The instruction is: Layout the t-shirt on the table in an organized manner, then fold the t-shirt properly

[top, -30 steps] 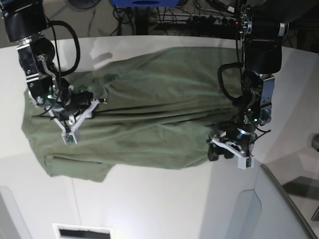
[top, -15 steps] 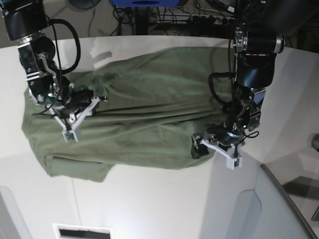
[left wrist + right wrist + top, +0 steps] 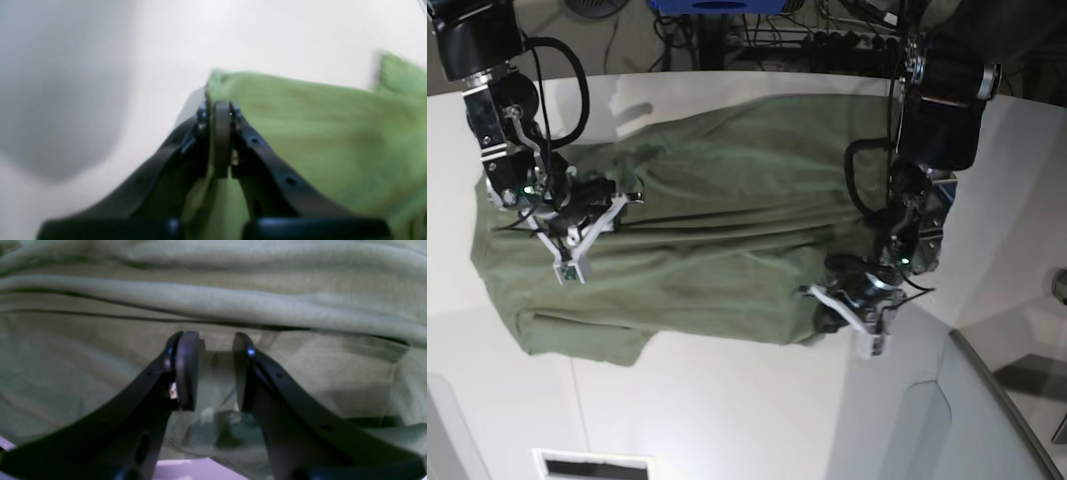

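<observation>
Left gripper (image 3: 222,110) pinches the t-shirt (image 3: 320,133) edge.

No readable text, labels, brands, numbers or signs in view.

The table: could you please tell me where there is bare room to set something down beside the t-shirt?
The table is bare in a wide strip along the near side, between the t-shirt hem and the grey panel. A narrower bare band runs along the far edge. The middle is crowded: shirt, right hand and left hand.
</observation>
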